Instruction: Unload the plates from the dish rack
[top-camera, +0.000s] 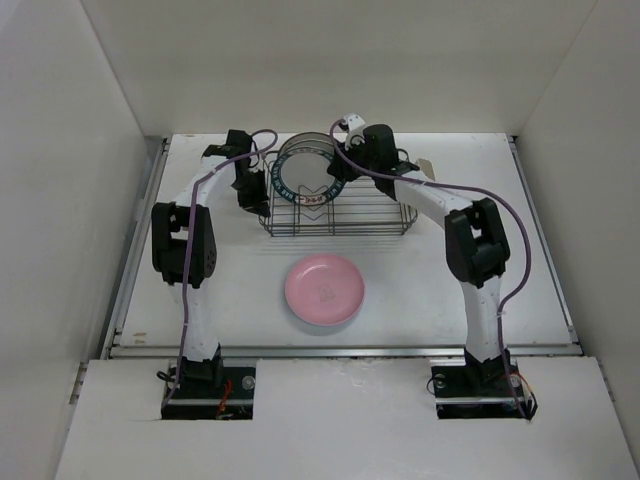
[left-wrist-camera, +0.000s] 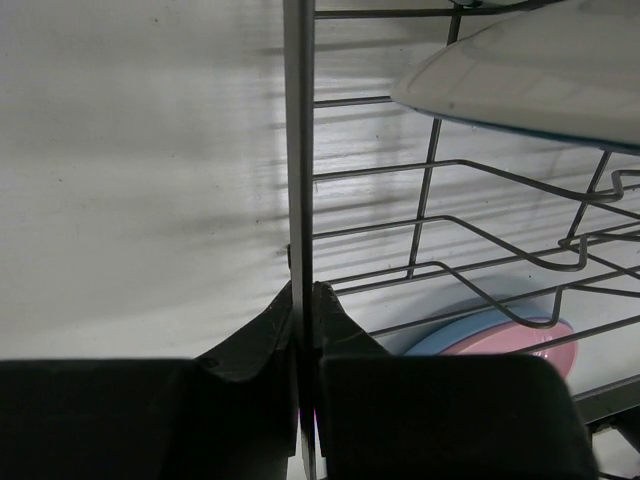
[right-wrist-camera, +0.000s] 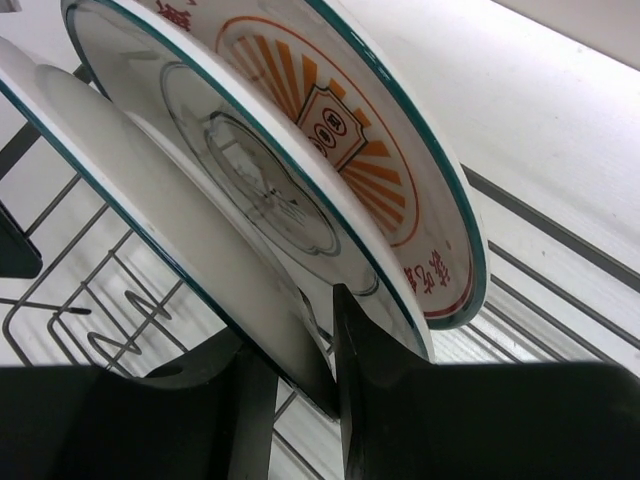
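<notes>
Bright even light — soft shadows, close-ups blurry.

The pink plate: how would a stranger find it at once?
On the white table, look just in front of the dark wire dish rack. The pink plate lies flat there on a blue plate, while the lettered plate and the orange-patterned plate stand on edge in the rack.

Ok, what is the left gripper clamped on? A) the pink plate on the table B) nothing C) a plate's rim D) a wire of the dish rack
D: the left wrist view shows the left gripper shut on an upright wire of the dish rack.
</notes>
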